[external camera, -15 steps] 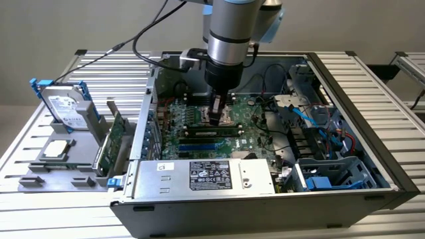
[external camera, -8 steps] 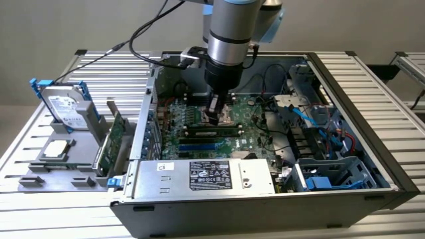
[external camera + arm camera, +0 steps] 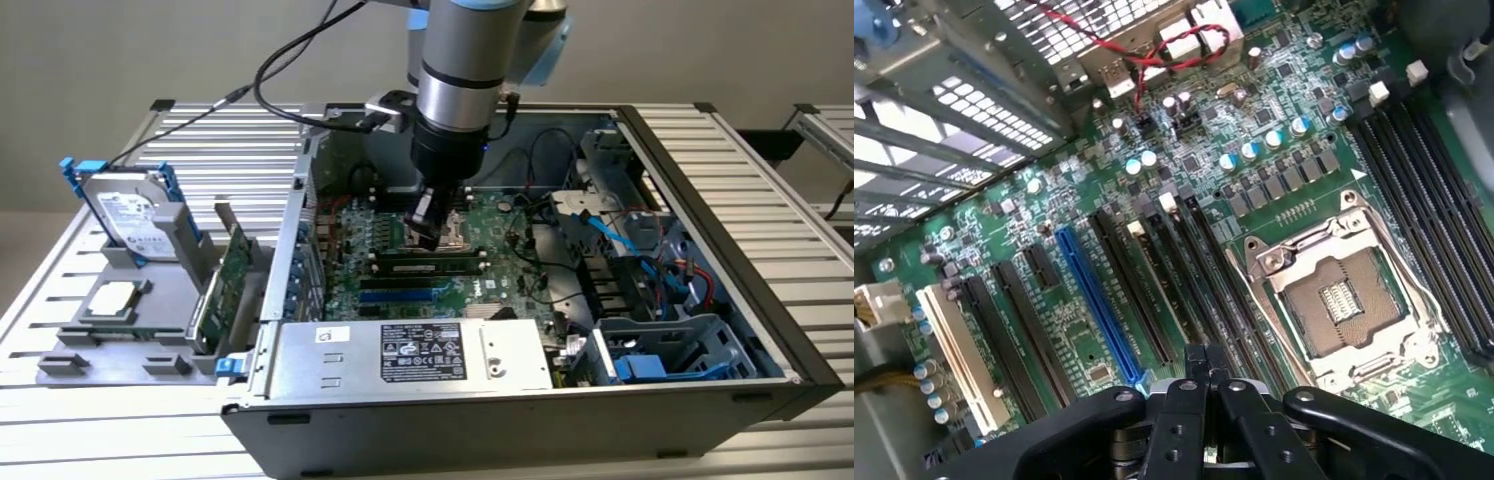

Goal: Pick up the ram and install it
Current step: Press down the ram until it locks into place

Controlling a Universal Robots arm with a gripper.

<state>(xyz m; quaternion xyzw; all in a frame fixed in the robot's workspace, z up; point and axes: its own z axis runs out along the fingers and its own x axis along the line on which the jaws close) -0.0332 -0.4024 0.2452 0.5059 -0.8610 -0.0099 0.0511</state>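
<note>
In the exterior view, you see the whole open computer case [image 3: 694, 400] on the slatted tabletop [image 3: 767, 160]. The power supply [image 3: 414, 352] sits at its near side, and a hard drive [image 3: 134, 215] and a green expansion card [image 3: 230, 275] stand in a grey holder to the left. The wrist view gives you the board close up instead: the open CPU socket [image 3: 1344, 300], a blue slot [image 3: 1099, 305] and the rows of black memory slots.

The ram [image 3: 427, 264] stands on edge in the memory slots on the near side of the socket. Its long axis runs left to right, in line with the slots. In the wrist view it reads as a thin greenish strip [image 3: 1159, 285] running lengthwise in one slot.

The tool [image 3: 430, 228] hangs over the middle of the board, just above and slightly far of the ram. You cannot tell from either view whether they touch. In the wrist view the tool [image 3: 1199, 358] has its fingers pressed together, with nothing seen between them.
</note>
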